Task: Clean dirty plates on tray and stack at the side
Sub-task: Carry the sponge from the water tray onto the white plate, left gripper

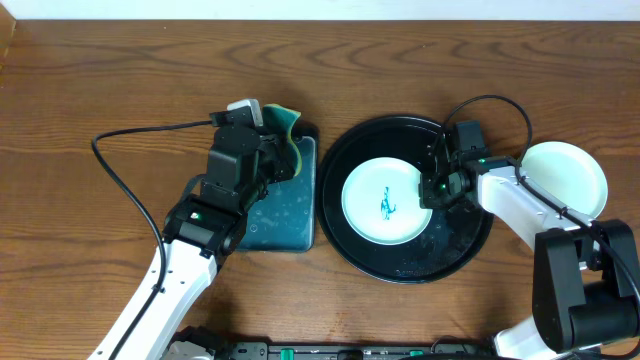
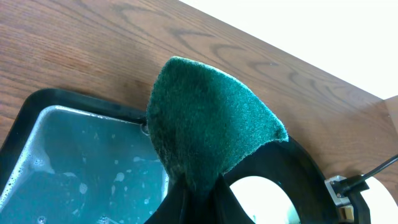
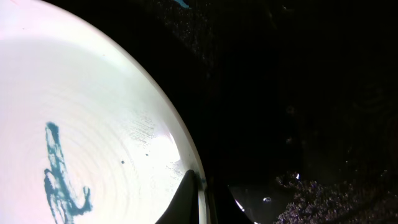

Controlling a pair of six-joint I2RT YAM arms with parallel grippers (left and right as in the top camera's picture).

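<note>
Left claw (image 2: 194,202): clamped on fuzzy green sponge (image 2: 205,118). Right claw (image 3: 205,208): pinching rim of glossy round teal-scribbled plate (image 3: 93,93); wet black tray (image 3: 292,93) beneath.

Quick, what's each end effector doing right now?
Left end effector: closed, holding the green sponge.
Right end effector: closed on the rim of the marked plate.

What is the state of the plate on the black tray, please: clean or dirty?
Dirty: the plate bears a teal scribble near its middle, plain in the overhead view.
</note>
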